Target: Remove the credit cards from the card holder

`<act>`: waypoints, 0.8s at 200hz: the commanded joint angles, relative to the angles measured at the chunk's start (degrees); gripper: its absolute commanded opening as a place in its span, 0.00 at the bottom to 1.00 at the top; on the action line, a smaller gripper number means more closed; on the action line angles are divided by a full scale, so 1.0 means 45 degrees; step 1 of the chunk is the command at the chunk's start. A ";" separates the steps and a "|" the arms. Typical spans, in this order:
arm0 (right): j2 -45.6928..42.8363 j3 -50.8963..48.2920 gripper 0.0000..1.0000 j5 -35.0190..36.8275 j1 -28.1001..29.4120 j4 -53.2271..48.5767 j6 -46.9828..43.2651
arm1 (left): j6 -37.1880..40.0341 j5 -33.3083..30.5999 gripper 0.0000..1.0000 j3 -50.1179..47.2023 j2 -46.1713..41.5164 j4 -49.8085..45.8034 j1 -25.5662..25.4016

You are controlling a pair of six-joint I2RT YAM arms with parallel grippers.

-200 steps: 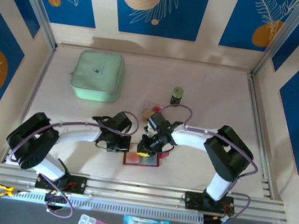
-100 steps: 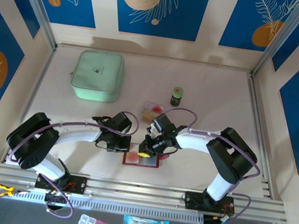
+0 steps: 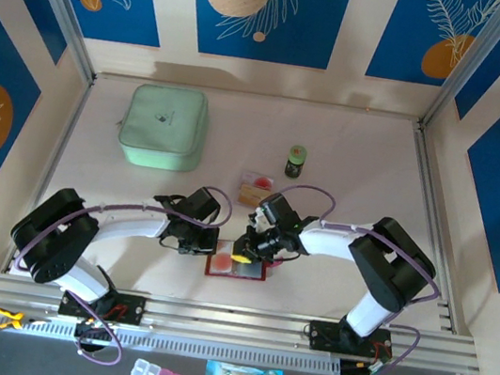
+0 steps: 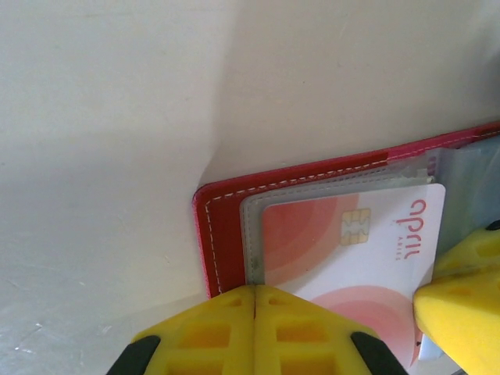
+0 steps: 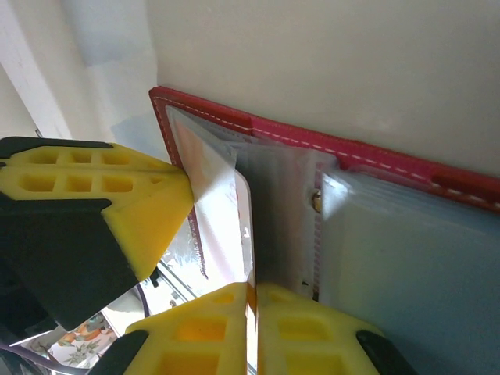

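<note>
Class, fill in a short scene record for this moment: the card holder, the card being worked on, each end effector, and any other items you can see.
card holder: dark red, lying open, clear sleeves showing
credit card: pink and white, chip visible, at a clear sleeve; how far out is unclear
left end effector: shut, at the holder's edge
right end effector: slightly open at the credit card's edge
other items: mint-green pouch, small green-topped jar
</note>
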 commanded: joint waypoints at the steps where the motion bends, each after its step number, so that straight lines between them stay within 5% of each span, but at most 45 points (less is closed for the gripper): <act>1: -0.0537 -0.0248 0.14 -0.0281 -0.0097 0.0512 0.0344 | -0.0030 -0.0064 0.02 -0.0277 0.0282 -0.0299 -0.0108; 100: -0.0387 -0.0419 0.11 -0.0616 -0.0185 0.0977 0.0417 | -0.0030 -0.0064 0.02 -0.0248 0.0321 -0.0297 -0.0096; 160: -0.0436 0.0289 0.13 0.0769 0.0190 -0.1714 -0.0254 | -0.0057 -0.0046 0.02 -0.0326 0.0318 -0.0260 -0.0090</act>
